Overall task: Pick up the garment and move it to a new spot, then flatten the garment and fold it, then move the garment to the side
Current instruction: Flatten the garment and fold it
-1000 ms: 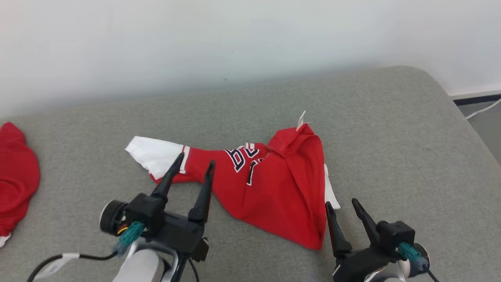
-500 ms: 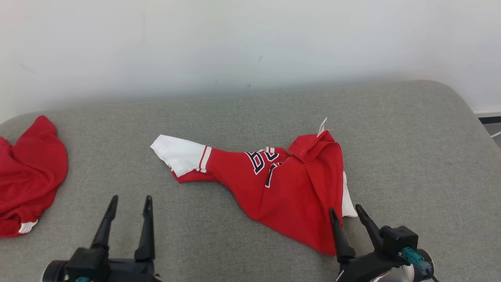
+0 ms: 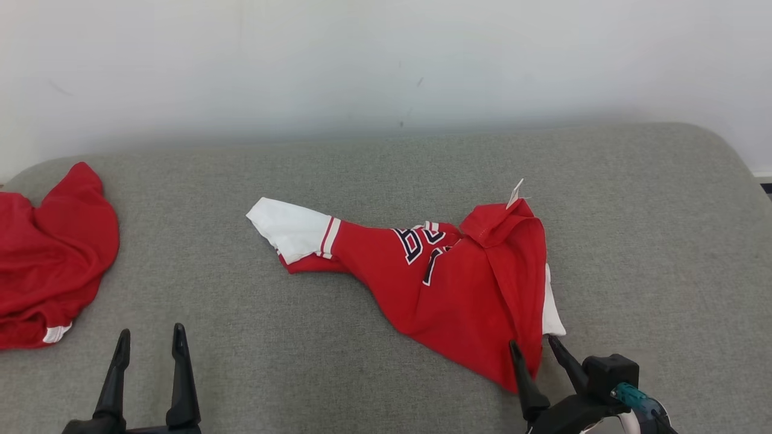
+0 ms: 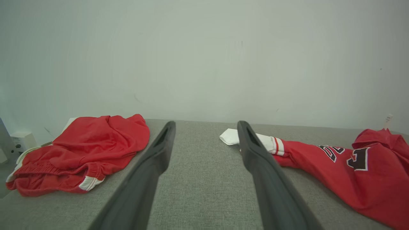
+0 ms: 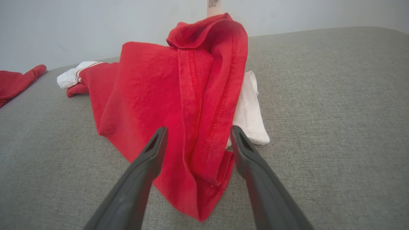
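Red garment (image 3: 464,295) crumpled on grey padded surface (image 3: 301,349). Left fingers (image 3: 179,374) wide apart, empty. Right fingers (image 3: 523,380) wide apart, straddling garment edge, gripping nothing.

You have the crumpled red-and-white cloth jersey (image 3: 458,289) in the middle of the big grey fabric cushion (image 3: 651,199). The bunched red cloth shorts (image 3: 48,265) lie well apart on its left. Your right gripper (image 3: 532,343) sits at the jersey's near corner
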Robot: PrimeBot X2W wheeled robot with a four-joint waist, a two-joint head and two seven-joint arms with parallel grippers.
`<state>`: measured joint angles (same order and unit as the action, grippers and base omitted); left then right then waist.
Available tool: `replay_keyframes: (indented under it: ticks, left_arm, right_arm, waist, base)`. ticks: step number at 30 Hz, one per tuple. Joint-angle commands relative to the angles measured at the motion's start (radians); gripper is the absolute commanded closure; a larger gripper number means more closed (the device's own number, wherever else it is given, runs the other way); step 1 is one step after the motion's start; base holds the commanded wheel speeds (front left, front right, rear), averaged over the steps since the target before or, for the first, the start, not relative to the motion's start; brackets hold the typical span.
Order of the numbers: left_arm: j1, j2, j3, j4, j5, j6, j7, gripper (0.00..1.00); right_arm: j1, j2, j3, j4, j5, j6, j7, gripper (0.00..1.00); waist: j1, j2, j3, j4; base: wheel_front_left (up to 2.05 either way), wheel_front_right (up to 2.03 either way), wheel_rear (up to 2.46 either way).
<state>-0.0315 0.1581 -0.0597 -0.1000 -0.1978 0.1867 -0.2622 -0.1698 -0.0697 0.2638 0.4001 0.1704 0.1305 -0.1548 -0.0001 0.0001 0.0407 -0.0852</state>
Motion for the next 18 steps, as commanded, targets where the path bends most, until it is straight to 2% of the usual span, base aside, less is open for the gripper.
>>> replay_keyframes:
  ticks: [1,12,13,14,15,18]
  left_arm:
    - [0.013,-0.009,0.011,-0.004,0.013,-0.008,-0.004,0.0]
    - [0.004,-0.053,0.036,0.014,0.036,-0.055,-0.004,0.0]
    - [0.004,-0.055,0.04,0.016,0.039,-0.06,-0.004,0.0]
    - [0.004,-0.057,0.044,0.016,0.041,-0.06,-0.004,0.0]
    - [0.004,-0.059,0.048,0.018,0.043,-0.064,-0.004,0.0]
    - [0.004,-0.066,0.061,0.02,0.046,-0.074,-0.004,0.0]
  right_arm:
    - [0.003,-0.007,0.01,0.014,0.006,0.0,0.016,0.0]
    - [-0.06,-0.019,0.022,0.173,0.008,0.0,0.051,0.0]
    - [-0.07,-0.019,0.025,0.19,0.01,0.0,0.047,0.17]
    - [-0.079,-0.018,0.028,0.205,0.012,0.0,0.04,0.71]
    - [-0.088,-0.017,0.032,0.219,0.013,0.0,0.033,1.0]
    - [-0.117,-0.024,0.027,0.236,0.015,0.0,-0.007,1.0]
  waist:
    - [0.0001,-0.0001,0.001,0.009]
    - [0.0001,-0.0001,-0.003,0.051]
    - [0.0001,-0.0001,-0.002,0.054]
    - [0.0001,-0.0001,-0.002,0.057]
    - [0.0001,-0.0001,-0.001,0.059]
    - [0.0001,-0.0001,-0.001,0.063]
  base:
    - [0.0,0.0,0.0]
    - [0.0,0.0,0.0]
    - [0.0,0.0,0.0]
    - [0.0,0.0,0.0]
    - [0.0,0.0,0.0]
    - [0.0,0.0,0.0]
